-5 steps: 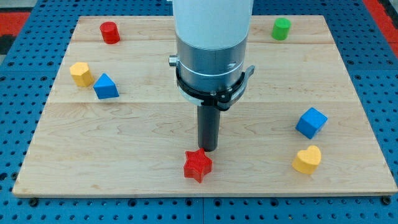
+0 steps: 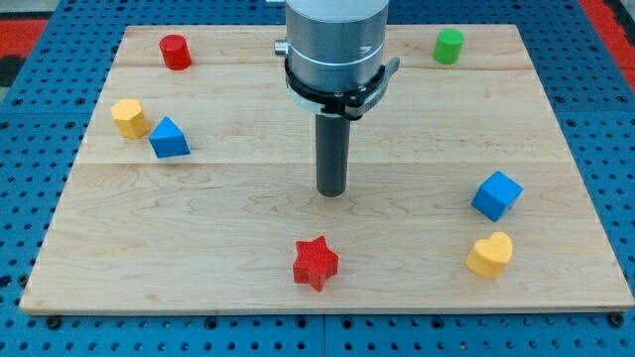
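Observation:
My tip [image 2: 330,192] rests on the wooden board [image 2: 228,228] near its middle, touching no block. The nearest block is the red star [image 2: 316,263], which lies a short way toward the view's bottom, clearly apart from the rod. At the right stand a blue cube [image 2: 496,195] and, below it, a yellow heart [image 2: 490,255]. A blue triangular block [image 2: 169,138] and a yellow block [image 2: 129,117] sit together at the left.
A red cylinder [image 2: 176,51] stands near the board's top left corner and a green cylinder [image 2: 448,46] near its top right. Blue pegboard [image 2: 30,139] surrounds the board on all sides.
The rod has drawn back toward the view's top, away from the red star it stood right beside. The star and the other blocks have stayed put.

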`<control>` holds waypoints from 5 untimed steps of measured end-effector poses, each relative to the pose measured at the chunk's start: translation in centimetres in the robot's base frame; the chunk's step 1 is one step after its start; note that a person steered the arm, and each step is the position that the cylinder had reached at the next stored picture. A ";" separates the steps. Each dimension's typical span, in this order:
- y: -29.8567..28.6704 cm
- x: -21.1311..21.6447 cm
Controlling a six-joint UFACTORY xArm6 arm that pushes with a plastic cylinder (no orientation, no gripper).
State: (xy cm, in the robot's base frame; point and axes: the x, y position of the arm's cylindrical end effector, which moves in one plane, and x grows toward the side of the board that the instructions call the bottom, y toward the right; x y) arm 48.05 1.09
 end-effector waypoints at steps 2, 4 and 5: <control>0.0 -1.2; 0.0 -2.0; 0.0 -1.4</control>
State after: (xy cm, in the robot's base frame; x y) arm 46.61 1.09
